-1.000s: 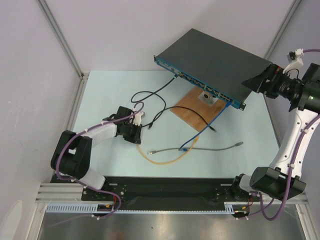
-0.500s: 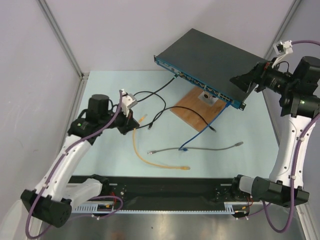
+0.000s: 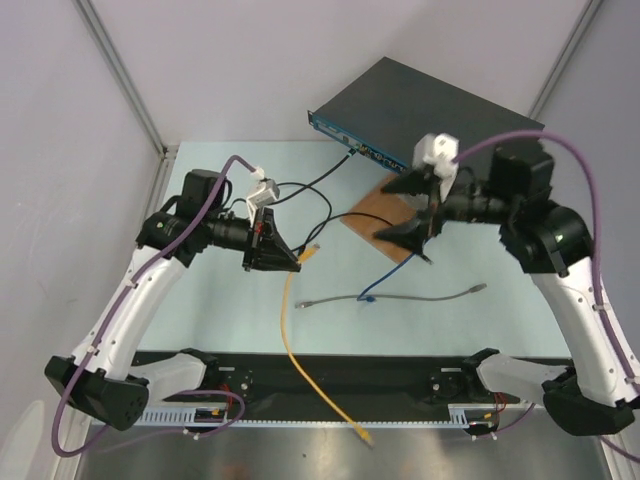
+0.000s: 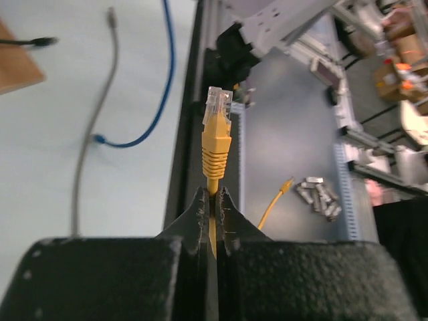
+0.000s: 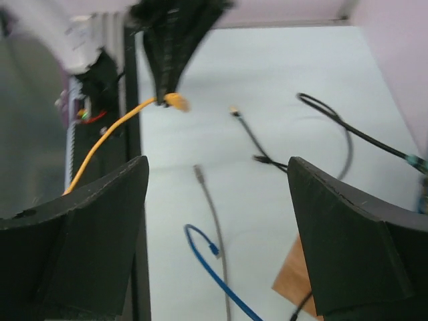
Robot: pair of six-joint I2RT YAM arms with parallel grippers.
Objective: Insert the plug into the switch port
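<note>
My left gripper [image 3: 296,258] is lifted above the table and shut on the yellow cable just behind its plug [image 3: 312,250]. In the left wrist view the yellow plug [image 4: 217,117] sticks out straight ahead of the shut gripper [image 4: 214,195], its clear tip free. The cable's tail [image 3: 320,380] hangs down over the front rail. My right gripper [image 3: 398,210] is open and empty, hovering over the wooden board and facing the plug [image 5: 177,101]. The switch [image 3: 430,115] lies at the back, its teal front face [image 3: 400,165] toward me, with black and blue cables plugged in.
A brown wooden board [image 3: 372,210] lies in front of the switch. On the table lie a grey cable [image 3: 420,297], a blue cable [image 3: 410,262] and looping black cables [image 3: 300,195]. Grey walls and metal posts enclose the sides.
My left gripper shut on the yellow cable and lifted it toward the centre, dragging its tail over the front rail. My right arm swung left from the switch's right end to above the board.
</note>
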